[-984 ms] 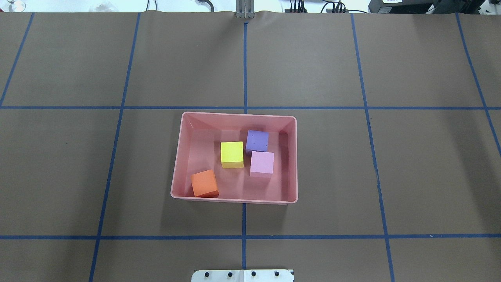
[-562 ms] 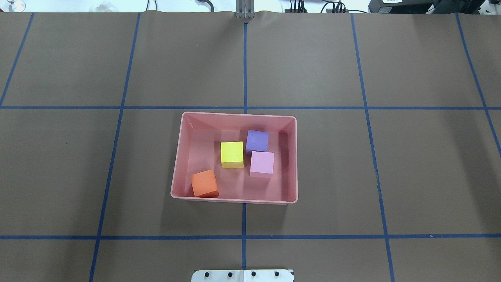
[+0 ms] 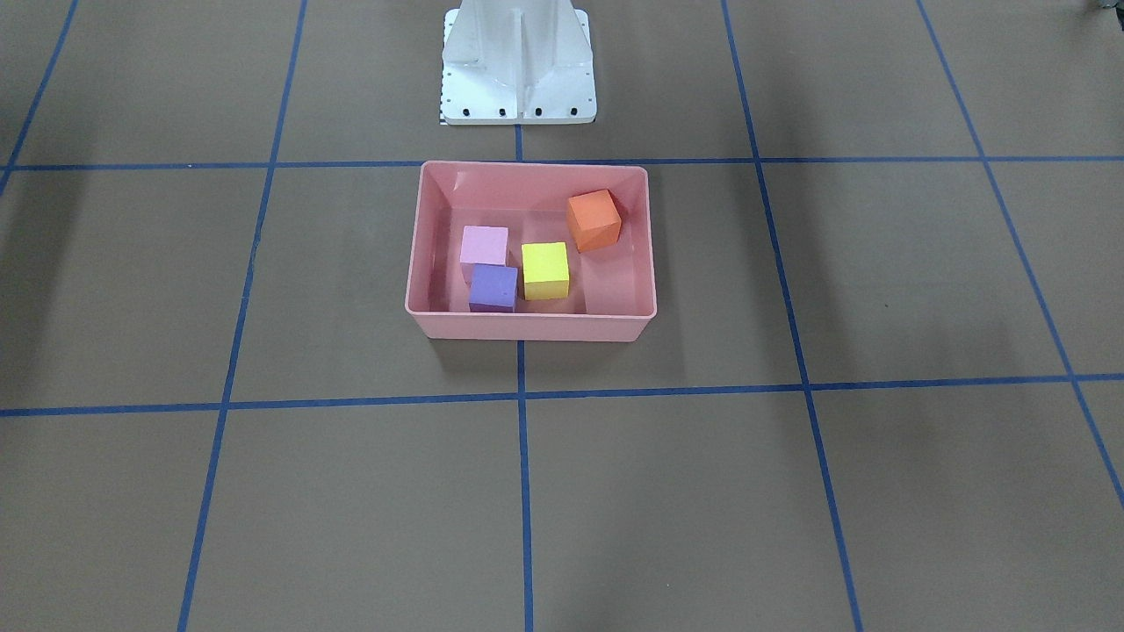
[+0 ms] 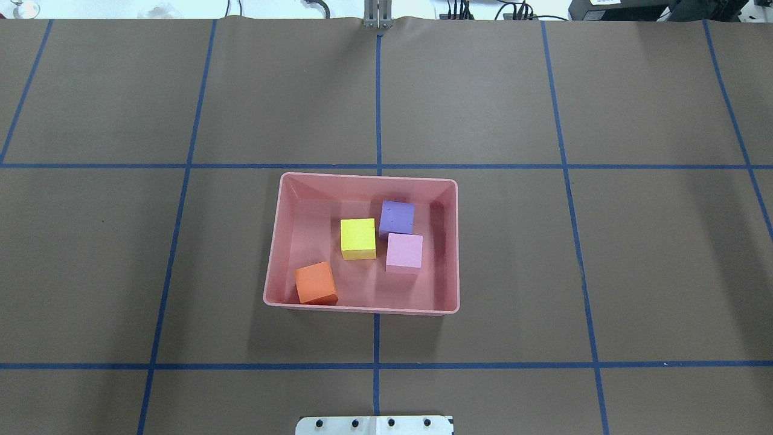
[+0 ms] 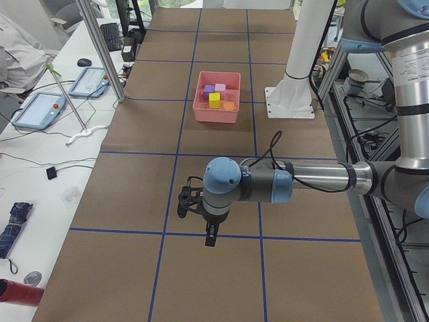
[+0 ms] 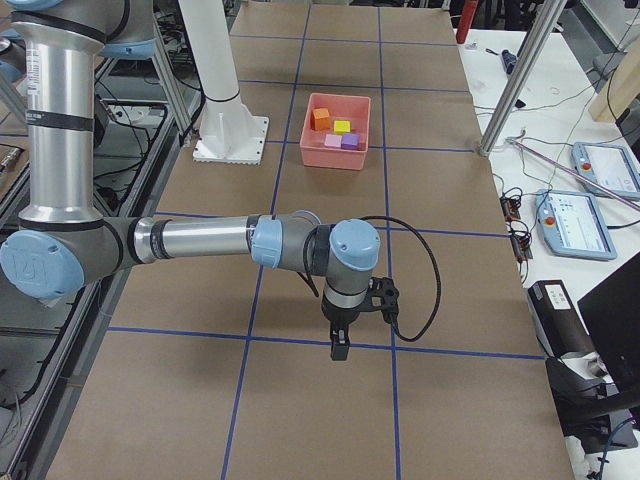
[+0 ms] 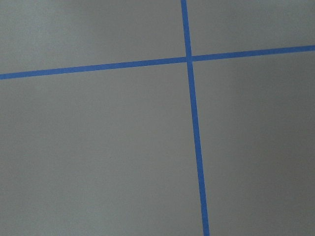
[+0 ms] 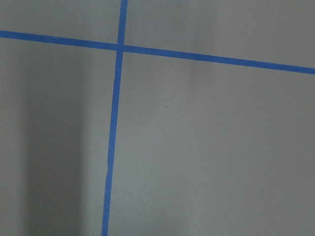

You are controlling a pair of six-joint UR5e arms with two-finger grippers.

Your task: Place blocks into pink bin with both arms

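brown table (image 4: 483,90) | blue tape grid (image 4: 564,166) | touchscreen pendant (image 5: 39,110) on side bench (image 5: 27,181)

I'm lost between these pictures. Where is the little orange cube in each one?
Front-facing: orange cube in the pink bin, upper right corner.
Overhead: bin's lower left corner.
Exterior left: bin's lower right.
Exterior right: bin's upper left.
Wrist views: not in either.
Landmark: the white pedestal, nearest that corner.
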